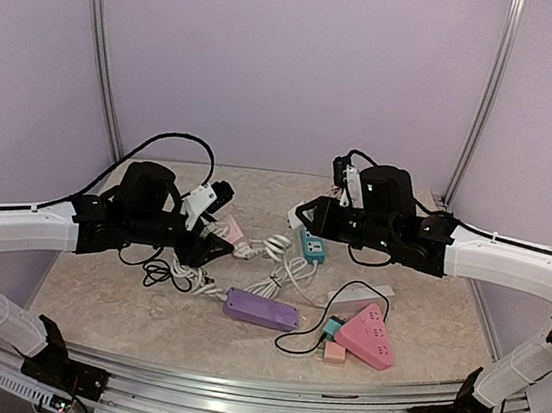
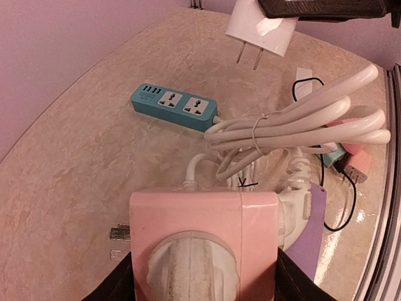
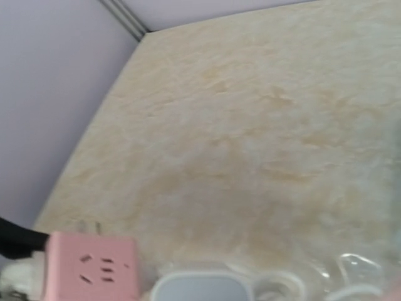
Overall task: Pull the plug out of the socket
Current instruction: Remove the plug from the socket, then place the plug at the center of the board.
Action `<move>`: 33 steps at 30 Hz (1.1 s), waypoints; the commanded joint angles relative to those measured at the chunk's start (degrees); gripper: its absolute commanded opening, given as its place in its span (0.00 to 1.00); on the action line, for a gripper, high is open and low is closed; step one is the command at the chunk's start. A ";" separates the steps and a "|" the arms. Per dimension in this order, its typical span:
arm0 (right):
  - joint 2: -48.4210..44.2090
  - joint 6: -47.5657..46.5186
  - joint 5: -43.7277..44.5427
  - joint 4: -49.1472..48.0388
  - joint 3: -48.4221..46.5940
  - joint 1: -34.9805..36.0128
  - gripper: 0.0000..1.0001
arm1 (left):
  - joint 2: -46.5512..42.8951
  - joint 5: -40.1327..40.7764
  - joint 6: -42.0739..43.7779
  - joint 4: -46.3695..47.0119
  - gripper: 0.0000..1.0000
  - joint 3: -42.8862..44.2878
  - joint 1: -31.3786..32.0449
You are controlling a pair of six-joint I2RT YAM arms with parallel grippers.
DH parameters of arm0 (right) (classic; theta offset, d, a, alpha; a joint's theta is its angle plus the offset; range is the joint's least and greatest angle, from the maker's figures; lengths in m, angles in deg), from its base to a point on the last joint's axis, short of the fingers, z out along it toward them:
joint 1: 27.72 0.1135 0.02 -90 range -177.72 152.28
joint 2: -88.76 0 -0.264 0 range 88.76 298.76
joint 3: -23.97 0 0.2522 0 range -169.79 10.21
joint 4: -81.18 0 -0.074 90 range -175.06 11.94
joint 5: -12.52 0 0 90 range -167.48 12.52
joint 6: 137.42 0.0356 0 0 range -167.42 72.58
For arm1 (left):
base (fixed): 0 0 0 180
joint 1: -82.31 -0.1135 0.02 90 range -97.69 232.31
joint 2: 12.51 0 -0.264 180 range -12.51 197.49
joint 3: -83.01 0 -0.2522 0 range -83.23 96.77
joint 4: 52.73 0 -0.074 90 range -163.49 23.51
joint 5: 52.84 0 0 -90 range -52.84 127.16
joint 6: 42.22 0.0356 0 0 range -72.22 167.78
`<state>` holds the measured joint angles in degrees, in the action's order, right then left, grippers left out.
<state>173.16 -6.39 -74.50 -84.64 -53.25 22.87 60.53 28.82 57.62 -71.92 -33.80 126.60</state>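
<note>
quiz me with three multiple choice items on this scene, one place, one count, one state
1. The blue power strip is: A flat on the table; B standing on end; C hanging off the edge.
2. Prongs on the white plug: A none; B two; C three.
3. White plug and pink cube socket: A plugged together; B apart; C both lying loose.
Key: A, it lies flat on the table; B, two metal prongs show; B, bare prongs hang clear of the socket.
</note>
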 commanded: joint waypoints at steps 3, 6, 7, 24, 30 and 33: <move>-1.87 -3.00 2.79 1.76 -0.44 0.15 0.00 | -2.03 0.40 -1.58 7.80 0.03 2.47 -0.07; -2.36 -2.57 1.83 -0.12 0.77 -0.26 0.00 | -1.56 0.24 -1.79 7.80 0.03 2.70 -0.62; -2.58 -2.59 1.58 -0.23 1.14 -0.43 0.00 | -1.29 0.21 -2.06 7.42 0.03 3.10 -0.75; -12.92 -10.40 1.98 14.57 -2.30 -13.23 0.00 | -0.67 -3.67 -11.37 0.43 0.03 9.66 -13.41; -13.62 -9.86 -4.56 12.93 2.05 -19.50 0.00 | -1.08 -6.14 -13.14 0.49 0.03 9.98 -16.25; -12.34 -7.40 -10.69 7.67 6.66 -22.29 0.00 | -1.15 -6.58 -13.18 0.50 0.03 9.96 -16.26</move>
<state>159.89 -15.72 -76.58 -73.09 -52.02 3.55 61.49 26.48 46.78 -79.53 -28.22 110.41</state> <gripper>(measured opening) 0.277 0.615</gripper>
